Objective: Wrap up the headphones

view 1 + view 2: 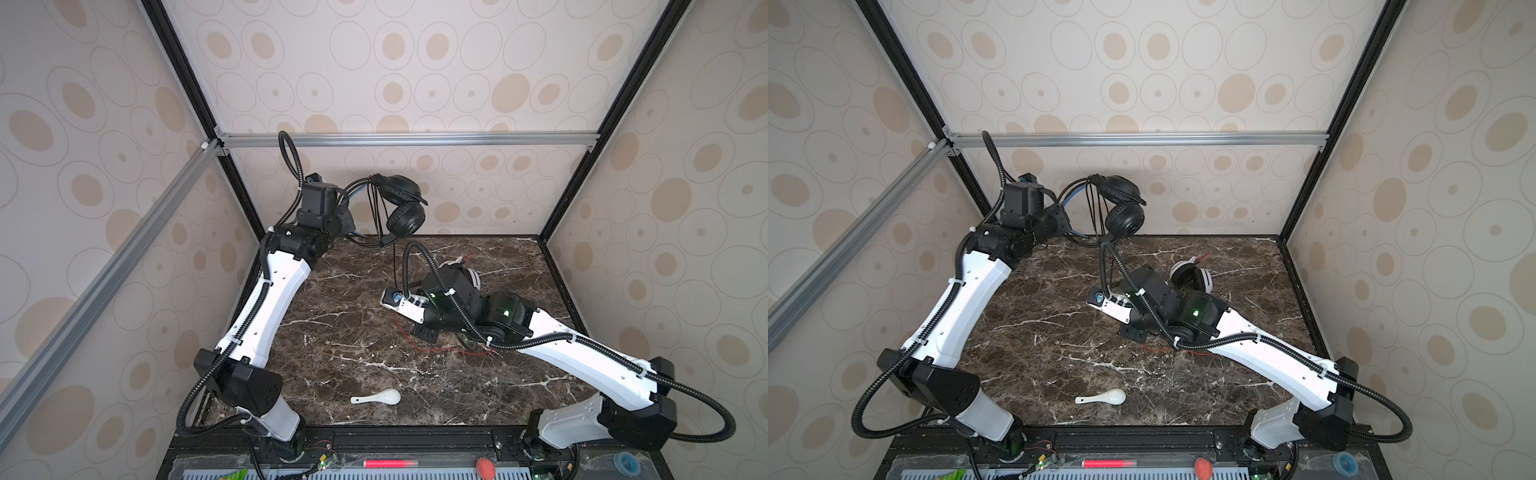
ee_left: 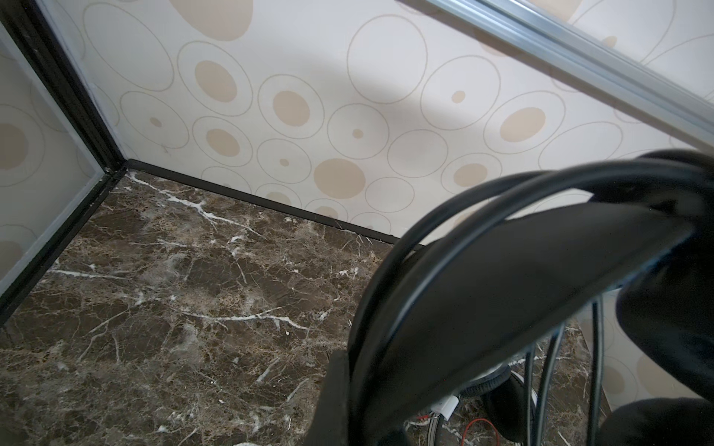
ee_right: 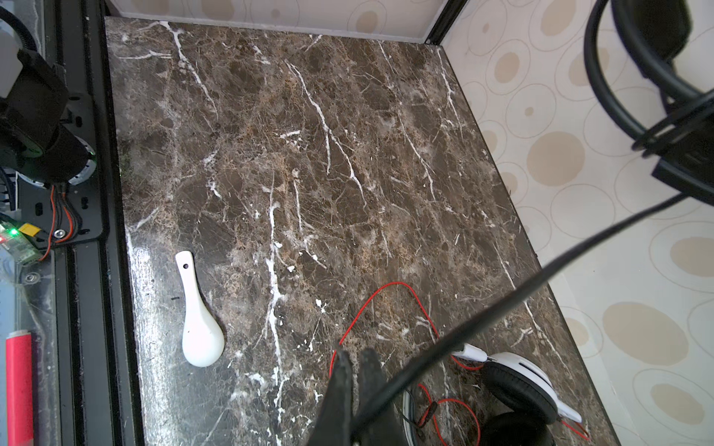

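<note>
Currently, the black headset (image 1: 405,216) is held aloft over the far-left corner of the table (image 1: 353,324), its headband pinched by the left gripper (image 1: 348,216). Its thin black cord (image 3: 502,305) is pinched by the right gripper (image 3: 355,357), jaws nearly pressed together, above mid-table. The white headset (image 3: 517,382) is seen lying on the marble beyond the right arm, with its red cord (image 3: 386,285) sprawled loose. A white spoon (image 1: 380,397) is seen near the front edge.

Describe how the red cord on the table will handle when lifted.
Likely floppy: the red cord lies in loose loops on the marble table. Probably light, being thin. It may tug the white headset it runs to.
</note>
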Action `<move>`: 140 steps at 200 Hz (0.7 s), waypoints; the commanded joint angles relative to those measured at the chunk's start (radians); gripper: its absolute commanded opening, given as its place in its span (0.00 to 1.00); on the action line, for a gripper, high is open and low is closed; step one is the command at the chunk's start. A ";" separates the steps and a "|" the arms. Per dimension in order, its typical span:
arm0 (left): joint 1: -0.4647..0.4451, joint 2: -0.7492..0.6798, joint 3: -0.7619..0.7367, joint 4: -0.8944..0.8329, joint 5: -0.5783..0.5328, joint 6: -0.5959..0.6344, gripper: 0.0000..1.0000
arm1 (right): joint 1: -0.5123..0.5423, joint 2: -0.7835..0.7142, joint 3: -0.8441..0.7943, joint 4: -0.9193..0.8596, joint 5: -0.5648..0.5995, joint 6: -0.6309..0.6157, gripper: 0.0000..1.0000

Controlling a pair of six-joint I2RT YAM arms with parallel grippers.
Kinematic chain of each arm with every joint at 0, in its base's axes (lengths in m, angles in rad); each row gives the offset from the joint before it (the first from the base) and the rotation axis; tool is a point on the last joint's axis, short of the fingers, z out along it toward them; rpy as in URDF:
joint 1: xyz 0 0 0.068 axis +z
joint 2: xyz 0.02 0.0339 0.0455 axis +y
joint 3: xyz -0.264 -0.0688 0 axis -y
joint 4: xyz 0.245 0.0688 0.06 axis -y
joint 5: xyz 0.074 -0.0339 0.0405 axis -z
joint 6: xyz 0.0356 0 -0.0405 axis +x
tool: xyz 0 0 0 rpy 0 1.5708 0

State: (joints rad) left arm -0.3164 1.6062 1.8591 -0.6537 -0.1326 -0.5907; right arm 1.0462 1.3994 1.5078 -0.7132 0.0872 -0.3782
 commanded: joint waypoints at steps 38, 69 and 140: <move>0.049 -0.001 0.022 0.133 0.048 -0.101 0.00 | 0.018 0.020 -0.126 0.096 -0.031 0.107 0.00; 0.058 -0.005 0.024 0.140 0.074 -0.111 0.00 | 0.018 0.027 -0.171 0.138 -0.034 0.126 0.00; 0.076 -0.012 0.037 0.139 0.130 -0.138 0.00 | 0.018 0.101 -0.182 0.160 -0.044 0.127 0.00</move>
State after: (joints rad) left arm -0.2581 1.6161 1.8553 -0.6323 -0.0139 -0.6537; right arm 1.0512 1.4639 1.3396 -0.5373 0.0795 -0.2565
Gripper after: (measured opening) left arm 0.071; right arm 0.056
